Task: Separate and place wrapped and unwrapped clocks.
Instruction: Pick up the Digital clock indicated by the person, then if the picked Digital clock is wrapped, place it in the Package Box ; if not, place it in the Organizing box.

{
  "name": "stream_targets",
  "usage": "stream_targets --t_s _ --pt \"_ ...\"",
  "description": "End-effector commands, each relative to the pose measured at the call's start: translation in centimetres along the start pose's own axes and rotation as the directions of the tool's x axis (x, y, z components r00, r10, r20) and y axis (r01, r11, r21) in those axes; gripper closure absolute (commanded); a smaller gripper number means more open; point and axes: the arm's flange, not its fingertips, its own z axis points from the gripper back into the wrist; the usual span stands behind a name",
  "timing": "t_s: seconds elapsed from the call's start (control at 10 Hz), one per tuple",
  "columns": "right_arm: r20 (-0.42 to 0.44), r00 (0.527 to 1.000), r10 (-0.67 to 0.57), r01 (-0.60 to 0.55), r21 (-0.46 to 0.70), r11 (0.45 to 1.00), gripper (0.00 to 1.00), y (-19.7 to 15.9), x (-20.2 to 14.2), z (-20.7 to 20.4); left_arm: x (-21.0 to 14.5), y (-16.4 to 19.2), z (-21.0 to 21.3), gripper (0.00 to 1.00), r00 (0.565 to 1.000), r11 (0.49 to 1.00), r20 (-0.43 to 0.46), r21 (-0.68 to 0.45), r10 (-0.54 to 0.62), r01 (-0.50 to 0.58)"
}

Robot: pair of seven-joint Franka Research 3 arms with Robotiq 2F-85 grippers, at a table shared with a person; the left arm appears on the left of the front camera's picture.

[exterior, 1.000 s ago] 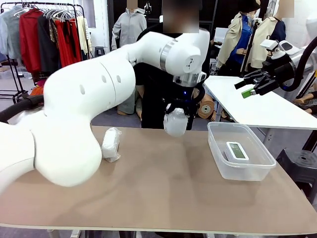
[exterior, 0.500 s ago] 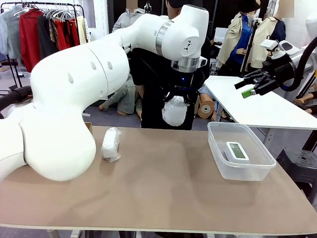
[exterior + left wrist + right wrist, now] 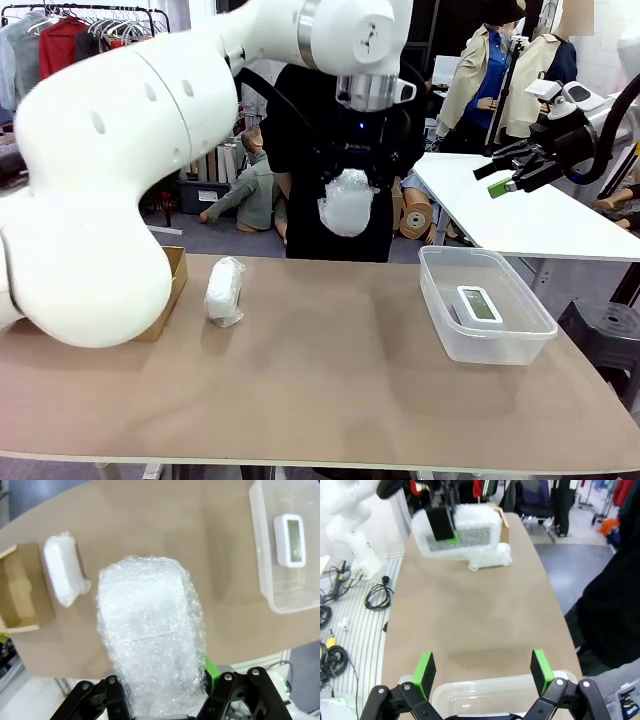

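Note:
My left gripper point(image 3: 350, 180) is shut on a bubble-wrapped clock point(image 3: 346, 202) and holds it high above the table's far edge, in front of a person in black. In the left wrist view the same wrapped clock point(image 3: 150, 635) stands up between my left gripper's point(image 3: 160, 700) jaws. Another wrapped clock point(image 3: 224, 290) point(image 3: 62, 567) lies on the table at the left. The bare white clock point(image 3: 478, 303) point(image 3: 290, 540) lies in the clear tub point(image 3: 440, 300). My right gripper point(image 3: 505, 180) point(image 3: 482, 672) hangs open and empty at the right, above the tub's rim point(image 3: 495, 690).
An open brown cardboard box point(image 3: 172, 285) point(image 3: 20, 587) stands at the table's left, next to the lying wrapped clock. A white side table point(image 3: 540, 225) is at the right behind the tub. The brown tabletop point(image 3: 330, 380) is bare in the middle and front.
My left arm has risen and lifted the wrapped clock higher above the table's far edge, uncovering the cardboard box. The right arm, the tub and the lying wrapped clock have not moved.

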Motion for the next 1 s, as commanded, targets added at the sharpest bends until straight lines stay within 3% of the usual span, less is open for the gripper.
stream_targets --t_s 0.0,0.4,0.5,0.9 --pt "0.003 1.0 0.003 -0.003 -0.002 1.0 0.0 0.0 0.1 0.1 -5.0 4.0 -1.2 1.0 0.999 1.0 -0.034 0.0 -0.032 0.032" --pt "0.003 1.0 0.003 -0.003 -0.002 1.0 0.0 0.0 0.1 0.1 -6.1 4.7 0.1 1.0 0.999 1.0 0.027 0.019 -0.022 0.022" --pt "0.003 1.0 0.003 -0.003 -0.002 1.0 0.0 0.0 0.1 0.1 -1.3 1.7 2.9 1.0 1.0 1.0 -0.018 0.008 -0.008 0.009" --pt "0.003 1.0 0.003 -0.003 -0.002 1.0 0.0 0.0 0.1 0.1 -1.3 1.7 2.9 1.0 1.0 1.0 -0.018 0.008 -0.008 0.009"
